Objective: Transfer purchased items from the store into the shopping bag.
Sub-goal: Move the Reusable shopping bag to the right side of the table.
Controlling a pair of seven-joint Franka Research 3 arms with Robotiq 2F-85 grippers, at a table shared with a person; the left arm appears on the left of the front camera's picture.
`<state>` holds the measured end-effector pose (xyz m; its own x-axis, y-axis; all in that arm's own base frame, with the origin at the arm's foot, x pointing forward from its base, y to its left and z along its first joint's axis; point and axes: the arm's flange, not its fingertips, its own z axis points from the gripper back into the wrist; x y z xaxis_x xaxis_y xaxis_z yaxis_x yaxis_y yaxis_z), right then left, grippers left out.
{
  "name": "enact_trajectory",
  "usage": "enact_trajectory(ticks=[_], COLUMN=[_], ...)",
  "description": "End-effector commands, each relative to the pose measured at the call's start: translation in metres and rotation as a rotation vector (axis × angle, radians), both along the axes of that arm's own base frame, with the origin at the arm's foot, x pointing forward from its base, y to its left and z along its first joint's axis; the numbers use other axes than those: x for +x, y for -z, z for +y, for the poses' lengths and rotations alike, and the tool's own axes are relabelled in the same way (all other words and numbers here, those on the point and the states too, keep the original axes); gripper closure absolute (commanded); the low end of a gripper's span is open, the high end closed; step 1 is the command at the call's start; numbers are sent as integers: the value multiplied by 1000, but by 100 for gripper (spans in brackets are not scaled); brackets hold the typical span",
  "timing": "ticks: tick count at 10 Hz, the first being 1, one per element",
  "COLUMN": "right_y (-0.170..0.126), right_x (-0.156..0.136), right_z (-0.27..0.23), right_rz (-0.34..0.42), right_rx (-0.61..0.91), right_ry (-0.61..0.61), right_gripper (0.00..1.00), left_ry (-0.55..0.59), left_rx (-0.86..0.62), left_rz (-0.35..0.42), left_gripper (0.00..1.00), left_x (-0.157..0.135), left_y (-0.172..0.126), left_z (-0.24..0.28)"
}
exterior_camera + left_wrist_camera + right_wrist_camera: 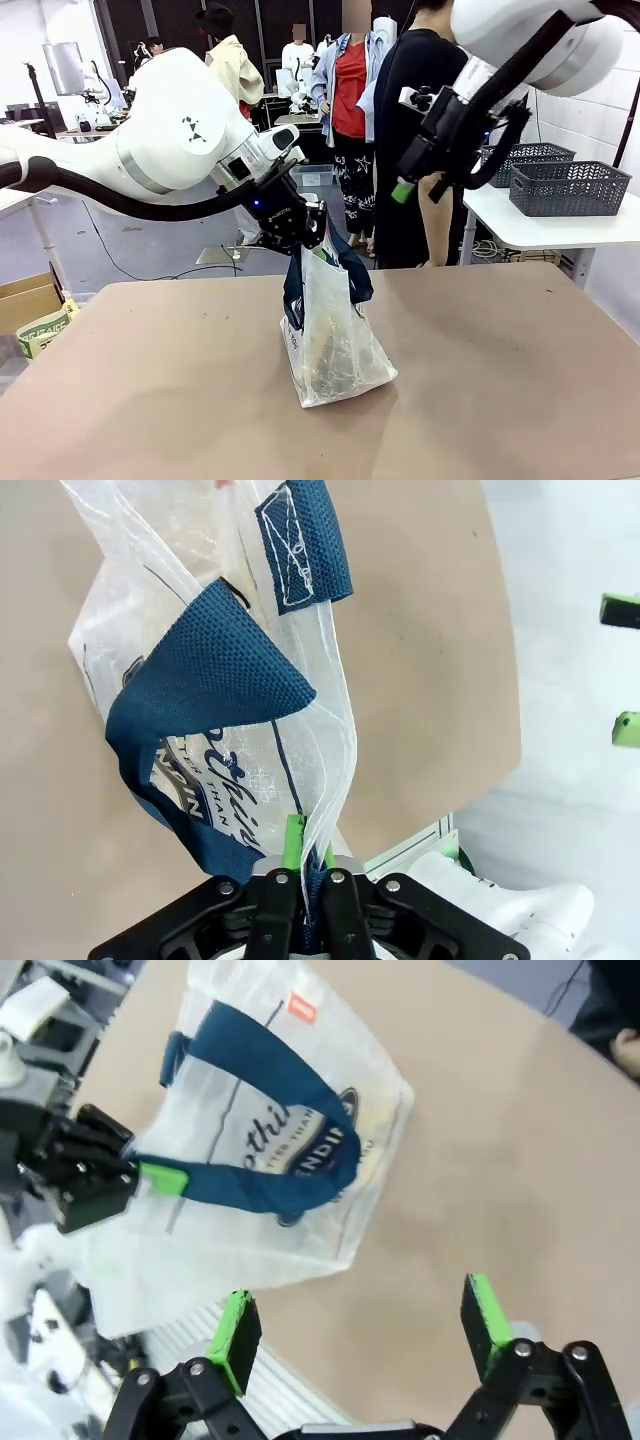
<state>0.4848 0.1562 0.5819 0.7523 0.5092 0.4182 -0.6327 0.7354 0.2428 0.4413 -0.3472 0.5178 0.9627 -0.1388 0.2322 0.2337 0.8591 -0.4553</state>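
With the left hand (pixel 290 222) pinched on the rim and navy strap of the shopping bag (pixel 335 345) standing mid-worktop (pixel 500 380), hold that mouth high and taut while the right hand (pixel 360 1325), wide and empty above, fetches an item.

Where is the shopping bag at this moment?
In the front view, the shopping bag stands near the middle of the table, held up at its top by the shut left gripper.
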Motion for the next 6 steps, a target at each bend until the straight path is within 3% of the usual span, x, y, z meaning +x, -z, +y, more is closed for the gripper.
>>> enact_trajectory(ticks=[1,4,5,6], right_y=[8,8,10,-3], right_x=[-10,-13,-14,-4], right_z=[-22,-48,-52,-42], right_rz=[-147,-231,-216,-191], right_rx=[29,93,114,36], right_ry=[-79,-139,-142,-97], right_gripper=[0,0,0,0], left_ry=[-10,-10,-10,-10], left_rx=[-14,-14,-14,-14], left_rz=[7,7,7,7], left_gripper=[100,100,100,100], left_x=[-2,-2,-2,-2], left_y=[-4,-4,-4,-4], left_z=[0,0,0,0])
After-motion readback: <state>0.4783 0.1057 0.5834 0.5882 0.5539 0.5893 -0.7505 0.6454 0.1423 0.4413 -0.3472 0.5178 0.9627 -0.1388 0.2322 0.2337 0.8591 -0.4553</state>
